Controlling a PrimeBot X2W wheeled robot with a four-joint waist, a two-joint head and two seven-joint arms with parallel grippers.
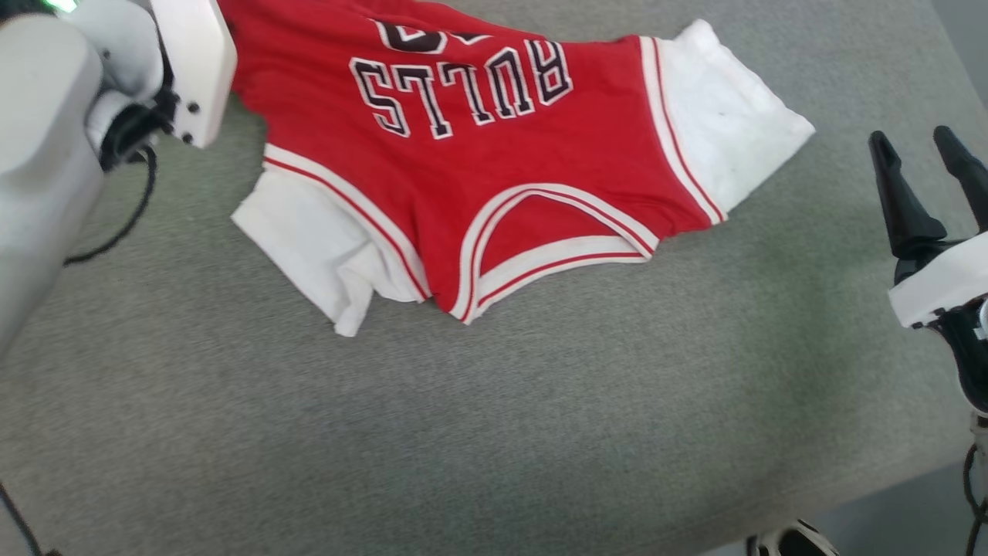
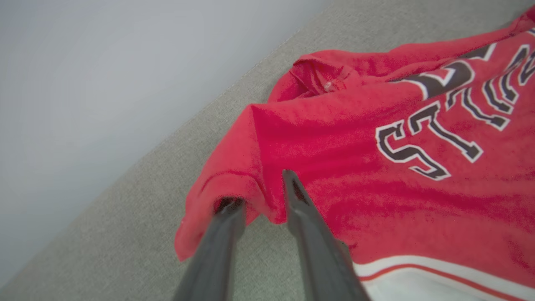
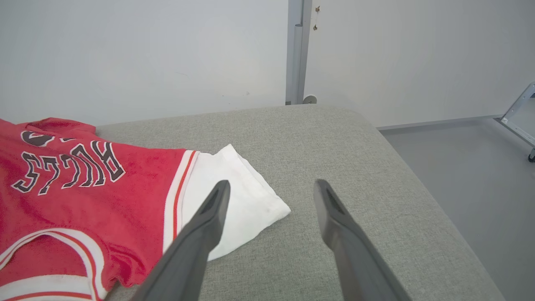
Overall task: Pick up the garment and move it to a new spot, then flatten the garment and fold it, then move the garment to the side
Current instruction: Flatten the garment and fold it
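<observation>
You have left tool (image 2: 258,190) pinching red fold at left edge of garment (image 1: 478,177). Garment lies rumpled on table (image 1: 463,432). Your right tool (image 1: 922,150): fingers spread wide, holding nothing, right of garment, apart.

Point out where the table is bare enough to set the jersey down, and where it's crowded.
Widest free patch: the grey table nearer the robot than the garment. A second strip lies between its white sleeve and the open right gripper. Crowded: the far left, where the left gripper pinches the garment's red edge.
</observation>
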